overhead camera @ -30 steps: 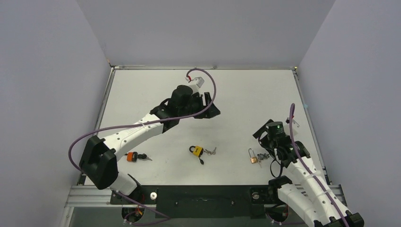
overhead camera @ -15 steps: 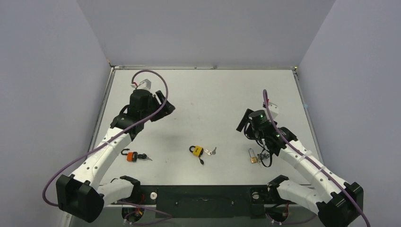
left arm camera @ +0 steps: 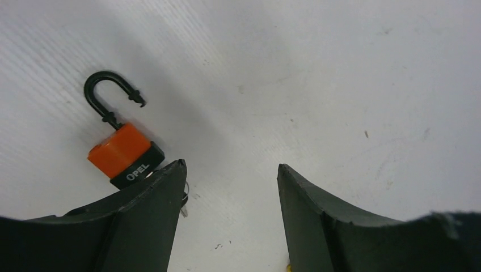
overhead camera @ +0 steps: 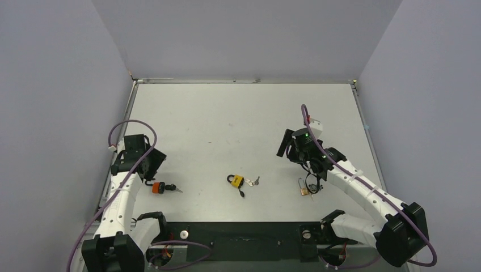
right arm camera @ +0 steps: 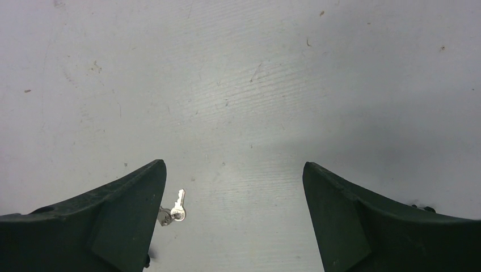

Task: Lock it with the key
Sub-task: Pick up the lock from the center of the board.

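Three padlocks lie near the table's front. An orange padlock (overhead camera: 157, 187) with an open black shackle lies at the left, with a black-headed key (overhead camera: 171, 187) at its right side. In the left wrist view the orange padlock (left arm camera: 122, 150) sits just beyond my left finger (left arm camera: 147, 209). My left gripper (overhead camera: 151, 163) (left arm camera: 230, 167) is open and empty, just above and behind it. A yellow padlock (overhead camera: 236, 181) with silver keys (overhead camera: 253, 181) lies in the middle. My right gripper (overhead camera: 286, 144) (right arm camera: 232, 164) is open and empty; a silver key (right arm camera: 177, 207) shows by its left finger.
A small brass padlock (overhead camera: 303, 187) with a key bunch (overhead camera: 315, 186) lies under my right forearm. The white table (overhead camera: 238, 113) has raised rails at the left, back and right. Purple cables loop off both arms.
My left arm has swung from the far middle back to the near left, over the orange padlock. My right gripper has moved forward and left, off the brass padlock.
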### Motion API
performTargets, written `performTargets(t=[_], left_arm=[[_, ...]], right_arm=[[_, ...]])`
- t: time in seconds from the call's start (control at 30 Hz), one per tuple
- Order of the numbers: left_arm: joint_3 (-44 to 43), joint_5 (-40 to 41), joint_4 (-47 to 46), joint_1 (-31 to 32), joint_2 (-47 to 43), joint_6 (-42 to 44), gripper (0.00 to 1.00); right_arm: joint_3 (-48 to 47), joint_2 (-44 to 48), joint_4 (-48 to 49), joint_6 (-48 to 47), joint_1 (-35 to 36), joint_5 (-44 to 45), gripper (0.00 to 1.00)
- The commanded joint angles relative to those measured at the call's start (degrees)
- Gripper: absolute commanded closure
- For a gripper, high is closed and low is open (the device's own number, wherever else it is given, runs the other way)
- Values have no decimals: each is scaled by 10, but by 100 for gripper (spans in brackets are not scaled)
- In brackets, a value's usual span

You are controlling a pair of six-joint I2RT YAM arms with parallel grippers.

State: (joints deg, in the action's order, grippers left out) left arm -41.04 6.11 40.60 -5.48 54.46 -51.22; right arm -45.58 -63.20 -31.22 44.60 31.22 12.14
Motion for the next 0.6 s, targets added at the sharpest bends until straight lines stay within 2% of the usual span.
performTargets(t=[0.0, 0.33, 0.57], left_arm=[[20, 24, 32, -33, 9, -38, 42], [69, 99, 92, -38, -4, -121, 42], [105, 107, 58, -38, -8, -146, 41]], right_arm=[[5, -12, 40, -24, 3, -17, 14], [0, -40, 50, -53, -16, -52, 14], [4, -44, 50, -73, -43, -82, 14]])
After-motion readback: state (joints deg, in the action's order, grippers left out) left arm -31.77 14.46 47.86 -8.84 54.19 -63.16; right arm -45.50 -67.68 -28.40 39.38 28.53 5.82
